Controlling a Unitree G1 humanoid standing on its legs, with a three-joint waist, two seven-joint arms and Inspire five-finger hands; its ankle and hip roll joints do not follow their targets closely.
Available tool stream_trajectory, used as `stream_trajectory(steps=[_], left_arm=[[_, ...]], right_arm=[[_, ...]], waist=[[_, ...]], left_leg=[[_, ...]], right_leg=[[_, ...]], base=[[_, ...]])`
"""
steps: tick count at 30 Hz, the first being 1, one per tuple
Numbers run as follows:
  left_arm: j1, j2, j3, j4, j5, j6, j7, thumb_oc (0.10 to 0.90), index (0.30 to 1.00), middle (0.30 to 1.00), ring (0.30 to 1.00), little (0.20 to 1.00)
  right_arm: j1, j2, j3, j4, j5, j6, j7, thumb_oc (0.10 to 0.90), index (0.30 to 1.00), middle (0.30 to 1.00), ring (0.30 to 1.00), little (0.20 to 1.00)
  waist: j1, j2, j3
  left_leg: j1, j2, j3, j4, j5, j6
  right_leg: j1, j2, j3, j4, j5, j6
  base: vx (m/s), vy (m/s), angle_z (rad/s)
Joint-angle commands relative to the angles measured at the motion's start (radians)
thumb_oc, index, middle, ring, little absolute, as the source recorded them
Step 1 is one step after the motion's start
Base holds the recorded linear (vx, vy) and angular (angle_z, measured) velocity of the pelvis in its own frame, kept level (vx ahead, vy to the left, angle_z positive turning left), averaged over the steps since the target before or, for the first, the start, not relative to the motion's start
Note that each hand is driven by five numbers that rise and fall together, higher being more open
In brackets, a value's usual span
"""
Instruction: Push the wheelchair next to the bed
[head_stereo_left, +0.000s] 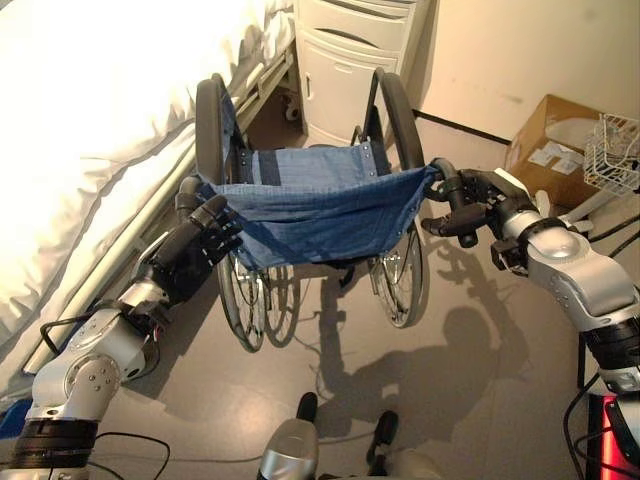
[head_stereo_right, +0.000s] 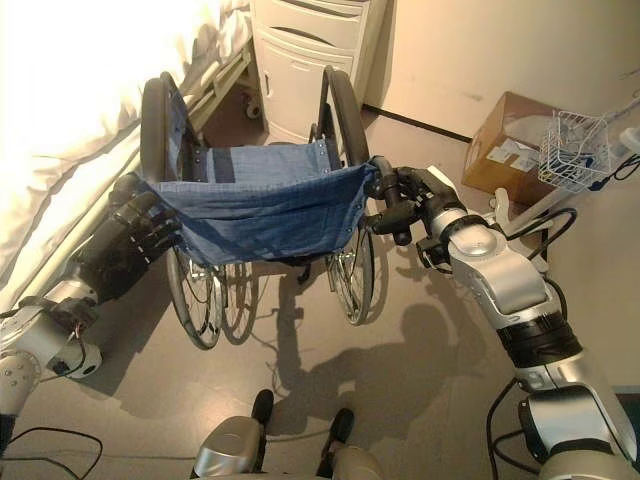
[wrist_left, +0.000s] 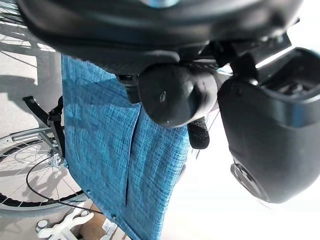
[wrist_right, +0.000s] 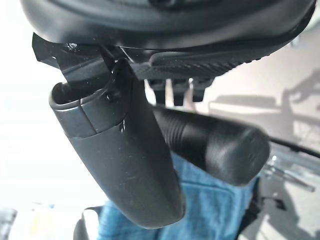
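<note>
Releasing both push handles, the left hand (head_stereo_left: 200, 245) and right hand (head_stereo_left: 470, 205) are opening at the wheelchair (head_stereo_left: 310, 200), standing just beside the bed (head_stereo_left: 90, 150); next, I judge, letting go fully.

bed (head_stereo_left: 90, 130) left | wheelchair (head_stereo_left: 310, 205) beside it | cabinet (head_stereo_left: 350, 60) behind

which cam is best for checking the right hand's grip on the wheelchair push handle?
The right wrist view: the right hand is opening around the push handle from very close. Both eye views show the same hand at the wheelchair from above, its contact partly hidden. The left wrist view shows the other handle.
</note>
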Motion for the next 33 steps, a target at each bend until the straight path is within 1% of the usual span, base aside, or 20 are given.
stream_trajectory(steps=[1,6,11,15,16,19,22,25,27,28,30,32,33], left_arm=[[-0.110,0.048,0.197,0.001,-0.054,-0.244,0.004,0.800,0.900,0.900,0.900,0.900],[-0.059,0.047,0.267,-0.025,-0.054,-0.256,0.013,0.800,0.900,0.900,0.900,0.900],[-0.017,0.044,0.331,-0.020,-0.056,-0.261,0.018,0.800,0.900,0.900,0.900,0.900],[0.004,0.042,0.358,-0.016,-0.043,-0.264,0.029,0.800,0.900,0.900,0.900,0.900],[0.018,0.042,0.373,-0.021,-0.042,-0.264,0.031,0.800,0.900,0.900,0.900,0.900],[0.046,0.036,0.401,-0.035,-0.038,-0.284,0.026,0.800,0.900,0.900,0.900,0.900],[0.076,0.034,0.426,-0.042,0.014,-0.300,0.019,0.800,0.900,0.900,0.900,0.900],[0.103,0.038,0.439,-0.043,0.073,-0.285,0.003,0.800,0.900,0.900,0.900,0.900],[0.144,0.038,0.448,-0.041,0.153,-0.267,-0.016,0.800,0.900,0.900,0.900,0.900],[0.157,0.040,0.448,-0.040,0.182,-0.272,-0.019,0.800,0.900,0.900,0.900,0.900],[0.209,0.055,0.459,-0.033,0.287,-0.276,-0.030,0.800,0.900,0.900,0.900,0.900],[0.266,0.077,0.483,-0.015,0.352,-0.290,-0.052,0.800,0.900,0.900,0.900,0.900],[0.290,0.083,0.497,-0.018,0.379,-0.286,-0.060,0.800,0.900,0.900,0.900,0.900]], right_arm=[[0.007,-0.103,-0.059,-0.026,-0.013,-0.179,-0.082,0.800,0.900,0.900,0.900,0.900],[0.112,-0.112,-0.175,-0.049,0.004,-0.205,-0.122,0.800,0.900,0.900,0.900,0.900],[0.209,-0.085,-0.294,-0.025,0.035,-0.249,-0.196,0.800,0.900,0.900,0.900,0.900],[0.258,-0.061,-0.354,-0.017,0.027,-0.249,-0.218,0.800,0.900,0.900,0.900,0.900],[0.278,-0.056,-0.373,-0.022,0.022,-0.240,-0.214,0.800,0.900,0.900,0.900,0.900],[0.320,-0.043,-0.403,-0.017,0.014,-0.232,-0.207,0.800,0.900,0.900,0.900,0.900],[0.362,-0.029,-0.432,-0.004,0.021,-0.220,-0.222,0.800,0.900,0.900,0.900,0.900],[0.396,-0.020,-0.463,0.023,0.041,-0.208,-0.244,0.800,0.900,0.900,0.900,0.900],[0.438,-0.012,-0.496,0.045,0.057,-0.197,-0.264,0.800,0.900,0.900,0.900,0.900],[0.450,-0.010,-0.504,0.049,0.065,-0.192,-0.271,0.800,0.900,0.900,0.900,0.900],[0.487,-0.007,-0.537,0.072,0.082,-0.173,-0.284,0.800,0.900,0.900,0.900,0.900],[0.529,-0.004,-0.575,0.105,0.111,-0.154,-0.297,0.800,0.900,0.900,0.900,0.900],[0.549,0.005,-0.590,0.129,0.124,-0.151,-0.298,0.800,0.900,0.900,0.900,0.900]], waist=[[-0.045,0.053,-0.306],[-0.055,0.055,-0.308],[-0.067,0.060,-0.312],[-0.070,0.064,-0.313],[-0.070,0.065,-0.314],[-0.068,0.066,-0.315],[-0.066,0.067,-0.316],[-0.062,0.069,-0.315],[-0.059,0.071,-0.314],[-0.058,0.071,-0.315],[-0.057,0.073,-0.312],[-0.056,0.075,-0.310],[-0.054,0.077,-0.309]], left_leg=[[0.003,0.011,-0.020,-0.048,0.001,-0.075],[0.011,0.013,-0.014,-0.057,-0.002,-0.072],[0.015,0.016,-0.003,-0.062,-0.006,-0.073],[0.015,0.018,-0.001,-0.066,-0.006,-0.074],[0.016,0.018,-0.001,-0.067,-0.006,-0.074],[0.016,0.019,-0.006,-0.072,-0.004,-0.076],[0.016,0.021,-0.007,-0.077,0.000,-0.080],[0.013,0.022,-0.010,-0.079,0.002,-0.083],[0.009,0.023,-0.014,-0.080,0.004,-0.085],[0.008,0.023,-0.015,-0.081,0.004,-0.085],[0.005,0.022,-0.018,-0.080,0.006,-0.085],[0.004,0.022,-0.018,-0.083,0.008,-0.085],[0.003,0.021,-0.019,-0.085,0.008,-0.085]], right_leg=[[0.044,0.002,-0.046,0.088,-0.123,0.013],[0.041,0.004,-0.039,0.089,-0.128,0.014],[0.039,0.006,-0.034,0.087,-0.131,0.015],[0.038,0.006,-0.032,0.085,-0.132,0.016],[0.037,0.006,-0.031,0.084,-0.131,0.017],[0.037,0.008,-0.029,0.080,-0.132,0.015],[0.038,0.010,-0.032,0.072,-0.130,0.014],[0.038,0.010,-0.037,0.068,-0.129,0.014],[0.036,0.011,-0.042,0.067,-0.129,0.014],[0.035,0.011,-0.044,0.068,-0.129,0.014],[0.033,0.011,-0.047,0.070,-0.129,0.015],[0.032,0.011,-0.051,0.069,-0.129,0.017],[0.031,0.011,-0.051,0.069,-0.128,0.017]], base=[[0.00,0.002,-0.05],[0.00,-0.007,-0.06],[0.00,-0.007,-0.03],[0.00,-0.002,-0.01],[0.00,0.000,0.00],[0.00,-0.004,-0.04],[-0.01,-0.005,-0.07],[0.00,0.000,0.00],[-0.01,0.002,0.03],[-0.01,0.004,0.05],[-0.01,0.002,0.02],[-0.02,0.011,0.05],[-0.02,0.011,0.06]])
